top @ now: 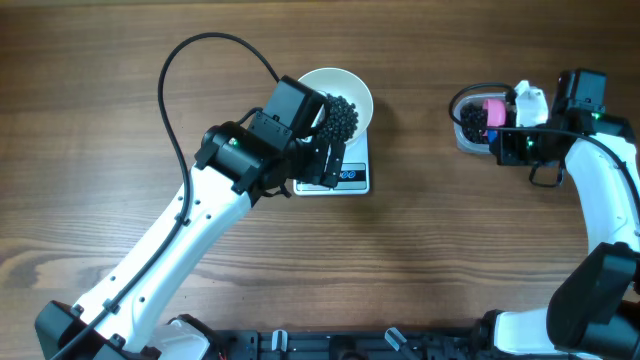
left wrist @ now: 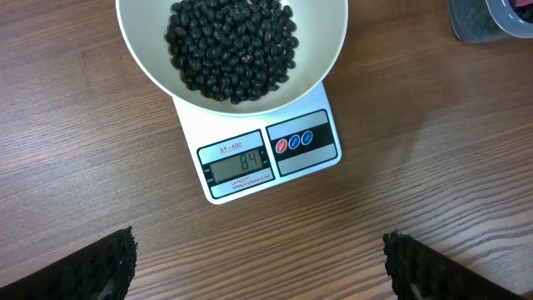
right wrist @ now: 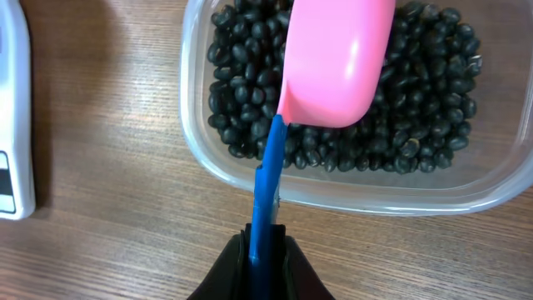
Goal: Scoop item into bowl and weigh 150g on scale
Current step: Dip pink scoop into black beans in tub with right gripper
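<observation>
- Wood-grain table (top: pixel 420 250) fills each view
- Upper centre: bowl (top: pixel 345 84) of beans (top: pixel 340 118) on scale (top: pixel 357 180)
- Left gripper (left wrist: pixel 258 265) spread wide; right gripper (right wrist: pixel 265 247) pinches scoop (right wrist: pixel 333 58) handle, upper right

The scale (left wrist: pixel 268 125) is labelled SF-400; its display (left wrist: pixel 241 165) reads 84.

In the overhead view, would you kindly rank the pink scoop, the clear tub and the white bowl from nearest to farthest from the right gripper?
1. Pink scoop, held in the right gripper itself.
2. Clear tub, under the scoop, right side.
3. White bowl, on the scale, far off to the left.
</observation>
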